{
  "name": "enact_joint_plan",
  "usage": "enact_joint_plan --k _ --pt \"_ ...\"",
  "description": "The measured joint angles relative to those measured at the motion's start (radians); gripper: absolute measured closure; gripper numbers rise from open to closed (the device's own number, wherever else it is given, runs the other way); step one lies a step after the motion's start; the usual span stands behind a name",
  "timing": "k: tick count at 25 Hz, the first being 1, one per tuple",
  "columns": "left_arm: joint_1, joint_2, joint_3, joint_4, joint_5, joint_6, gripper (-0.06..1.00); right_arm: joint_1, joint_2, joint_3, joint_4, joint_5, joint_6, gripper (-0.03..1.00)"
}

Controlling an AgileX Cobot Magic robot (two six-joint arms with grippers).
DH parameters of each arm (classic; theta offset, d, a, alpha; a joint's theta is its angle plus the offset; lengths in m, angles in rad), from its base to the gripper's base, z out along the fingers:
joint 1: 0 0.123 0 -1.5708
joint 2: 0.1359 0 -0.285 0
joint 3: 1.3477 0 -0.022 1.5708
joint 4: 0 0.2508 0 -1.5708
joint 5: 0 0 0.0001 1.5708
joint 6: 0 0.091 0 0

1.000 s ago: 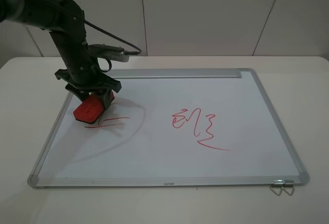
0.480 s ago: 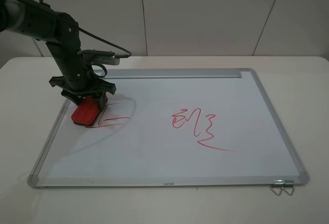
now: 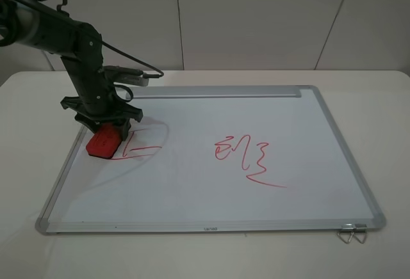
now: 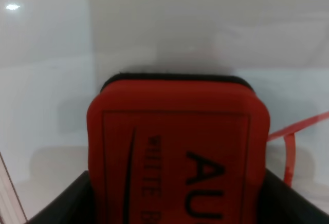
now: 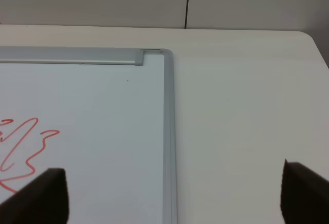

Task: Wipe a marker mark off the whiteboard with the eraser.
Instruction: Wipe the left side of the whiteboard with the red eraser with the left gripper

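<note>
The whiteboard (image 3: 211,192) lies flat on the white desk (image 3: 387,132), its tray bar (image 3: 218,92) along the far edge. The left arm (image 3: 80,55) reaches down over the board's far left part, and its jaws are clamped on the eraser (image 3: 104,143), with a dark finger (image 4: 61,206) on each side of the red block. The eraser sits close to the board's left frame, lettered face up and tilted. Whether its felt presses on the surface cannot be told. The mark (image 3: 142,149) lies just beside the eraser on the side toward the board's middle, its left ends reaching the block. A larger red scribble (image 3: 246,157) sits near the middle, well apart. The right jaws stand wide open and hold nothing, off to the near side, facing the board's far right corner (image 5: 167,54).
</note>
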Motion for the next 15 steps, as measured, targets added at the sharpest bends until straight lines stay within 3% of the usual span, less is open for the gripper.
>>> enact_joint_plan --k 7,15 --pt "-0.109 0.026 -0.013 -0.001 -0.07 0.005 0.37 0.0 0.0 0.0 0.0 0.0 0.0 0.26" --pt "-0.31 0.079 -0.076 -0.106 -0.155 0.084 0.37 0.0 0.0 0.0 0.0 0.0 0.0 0.26"
